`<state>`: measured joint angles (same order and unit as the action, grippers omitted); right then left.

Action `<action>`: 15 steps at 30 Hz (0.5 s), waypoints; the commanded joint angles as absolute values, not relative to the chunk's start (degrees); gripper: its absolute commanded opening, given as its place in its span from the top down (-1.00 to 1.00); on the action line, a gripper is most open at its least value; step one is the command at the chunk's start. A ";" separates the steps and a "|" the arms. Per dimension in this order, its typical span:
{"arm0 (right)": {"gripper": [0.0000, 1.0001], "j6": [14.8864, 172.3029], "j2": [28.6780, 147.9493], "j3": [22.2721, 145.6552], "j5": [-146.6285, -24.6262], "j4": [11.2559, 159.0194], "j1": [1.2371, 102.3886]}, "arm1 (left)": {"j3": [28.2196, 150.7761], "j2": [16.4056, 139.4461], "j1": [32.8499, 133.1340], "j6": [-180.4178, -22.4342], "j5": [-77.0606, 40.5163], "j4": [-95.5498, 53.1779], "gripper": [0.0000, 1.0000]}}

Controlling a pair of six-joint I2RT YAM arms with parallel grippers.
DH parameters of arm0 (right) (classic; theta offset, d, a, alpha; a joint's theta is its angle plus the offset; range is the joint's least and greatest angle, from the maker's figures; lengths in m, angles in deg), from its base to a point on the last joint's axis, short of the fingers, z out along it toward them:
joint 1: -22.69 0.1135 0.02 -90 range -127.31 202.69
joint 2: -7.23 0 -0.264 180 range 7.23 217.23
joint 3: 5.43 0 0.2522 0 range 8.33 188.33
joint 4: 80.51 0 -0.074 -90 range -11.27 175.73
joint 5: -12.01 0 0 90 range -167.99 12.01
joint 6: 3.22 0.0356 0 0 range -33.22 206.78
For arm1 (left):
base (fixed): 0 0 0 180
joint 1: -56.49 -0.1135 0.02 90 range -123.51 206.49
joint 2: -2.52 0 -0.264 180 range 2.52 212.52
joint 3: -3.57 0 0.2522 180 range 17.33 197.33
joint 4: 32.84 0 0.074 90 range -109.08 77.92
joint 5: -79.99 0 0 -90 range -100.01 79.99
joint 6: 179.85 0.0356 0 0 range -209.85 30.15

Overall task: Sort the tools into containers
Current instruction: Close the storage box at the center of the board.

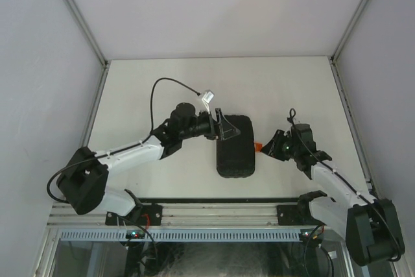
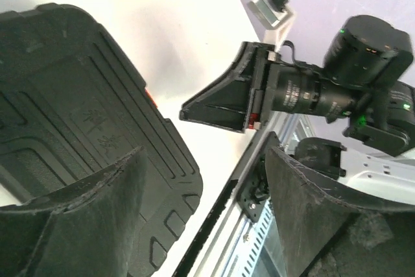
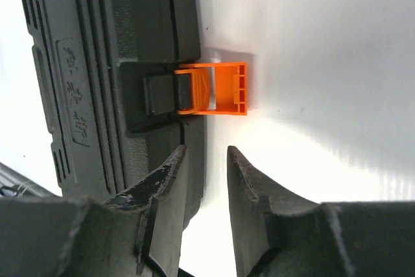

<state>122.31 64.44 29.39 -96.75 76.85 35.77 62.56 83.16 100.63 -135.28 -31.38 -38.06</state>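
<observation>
From up top I see the black case (image 1: pixel 235 147) lying flat in the middle of the white table (image 1: pixel 292 89). Its two halves lie together. Its little orange latch (image 1: pixel 258 146) is on the 3 o'clock side. In the right wrist view the latch (image 3: pixel 214 89) sticks out flat from the case (image 3: pixel 110 63) over the table.

My left claw (image 1: pixel 224 126) is at the case's 11 o'clock corner. In the left wrist view the left claw (image 2: pixel 206 154) is spread wide and has nothing in it. One finger (image 2: pixel 97 212) is over the lid of the case (image 2: pixel 78 115), and the other is out past its edge. I cannot tell if that finger touches the lid.

My right claw (image 1: pixel 267 148) is just beside the case at 3 o'clock, pointing at the latch. In its own view the right claw (image 3: pixel 206 173) is only a little bit apart, with bare table in the gap, so it grips nothing. The latch sits just past its tips, near but not touching. Neither finger lies over the case.
</observation>
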 commanded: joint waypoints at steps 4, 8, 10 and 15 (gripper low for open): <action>0.28 121.37 58.49 31.18 -90.92 72.52 35.18 | 69.80 83.64 101.32 -127.83 -21.71 -22.44 -0.53; 0.24 121.60 57.02 31.18 -90.73 71.92 35.17 | 71.00 84.98 102.58 -125.11 -15.35 -16.99 -0.54; 0.23 121.66 56.83 31.14 -90.78 71.75 35.17 | 72.00 86.41 103.37 -124.72 -13.73 -15.03 -0.55; 0.21 122.10 56.46 30.45 -91.29 72.11 35.17 | 74.38 90.96 104.95 -124.72 -12.16 -13.37 -0.58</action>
